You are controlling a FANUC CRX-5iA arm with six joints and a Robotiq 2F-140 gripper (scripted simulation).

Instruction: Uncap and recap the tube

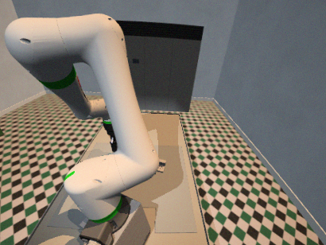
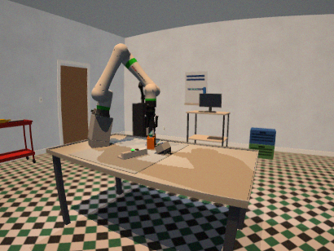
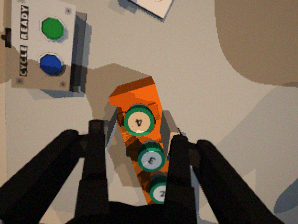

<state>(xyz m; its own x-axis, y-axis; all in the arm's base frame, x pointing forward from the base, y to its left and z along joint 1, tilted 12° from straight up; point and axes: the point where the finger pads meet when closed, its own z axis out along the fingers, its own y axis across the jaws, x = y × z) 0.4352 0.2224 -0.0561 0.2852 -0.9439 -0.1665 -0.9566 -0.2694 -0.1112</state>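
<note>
In the wrist view the orange decapping station DS [image 3: 136,131] stands below me. Its caps have green rims and pale tops. The cap of tube 4 [image 3: 139,121] sits on its tube at the station's far end, with cap 3 [image 3: 151,158] and cap 2 [image 3: 160,191] behind it. My gripper [image 3: 139,118] is open and straddles cap 4, with a small gap on each side between the finger pads and the cap. The console carries the blue CYCLE key [image 3: 51,64] and the green READY key [image 3: 52,28] at the upper left. In the exterior view the gripper [image 2: 151,131] hangs just over the station [image 2: 151,143].
A corner of the white cap tray CT [image 3: 152,5] shows at the top edge of the wrist view. In the exterior view the tray [image 2: 132,153] and the console [image 2: 163,147] lie next to the station. In the top view the arm [image 1: 119,119] hides the station.
</note>
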